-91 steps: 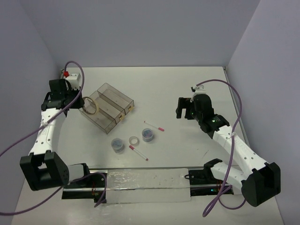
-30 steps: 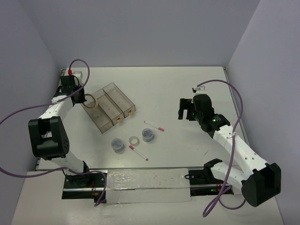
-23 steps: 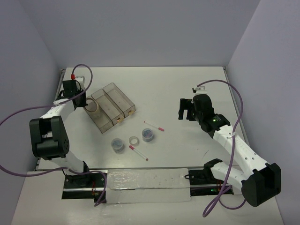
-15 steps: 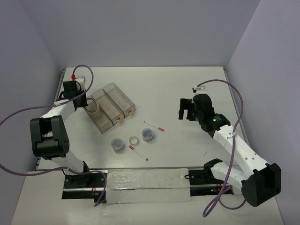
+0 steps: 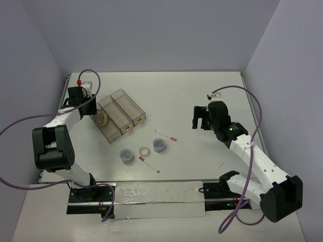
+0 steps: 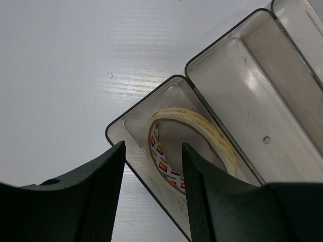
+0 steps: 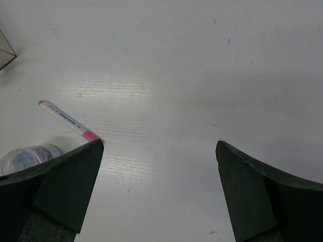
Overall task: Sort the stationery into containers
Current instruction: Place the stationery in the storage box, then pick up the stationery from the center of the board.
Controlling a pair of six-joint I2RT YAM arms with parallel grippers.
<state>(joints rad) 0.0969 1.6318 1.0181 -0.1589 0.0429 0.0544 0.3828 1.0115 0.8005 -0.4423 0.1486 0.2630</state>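
Stationery sorting is only getting started, judging by the layout. The tan tape ring (image 6: 194,146) is lying inside the outermost of the three bins (image 5: 126,107), on the left arm's side. The whitish tape ring (image 5: 144,150), the near tub (image 5: 126,156), the far tub (image 5: 159,145), the far pen (image 5: 166,135) and the near pen (image 5: 149,164) are lying loose on the table. The left gripper (image 6: 153,151) is hovering over the binned ring, jaws spread and holding nothing. The right gripper (image 7: 159,146) is hanging wide open, empty, above bare table.

White desk (image 7: 166,75) lies bare between the right fingers (image 7: 50,186); a tan tape ring (image 6: 202,123) fills one end of the clear brownish plastic bin (image 6: 132,125).
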